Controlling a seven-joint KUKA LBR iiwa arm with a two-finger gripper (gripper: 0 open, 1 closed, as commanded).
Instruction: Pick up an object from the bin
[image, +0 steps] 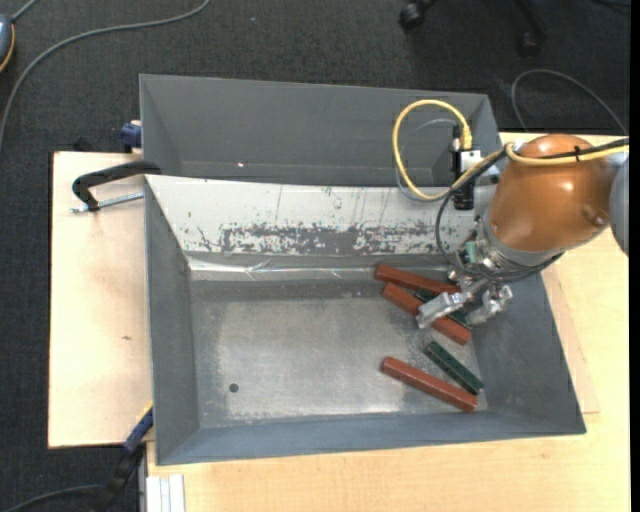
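Right now I see the gripper low in the bin, at about three o'clock from the floor's centre. It sits over the right ends of two red-brown bars, an upper one and a lower one, which run off toward ten o'clock. Whether it is wide, narrow or gripping either bar, I cannot tell. At six o'clock of it, apart, lie a dark green bar and just beside it a third red-brown bar.
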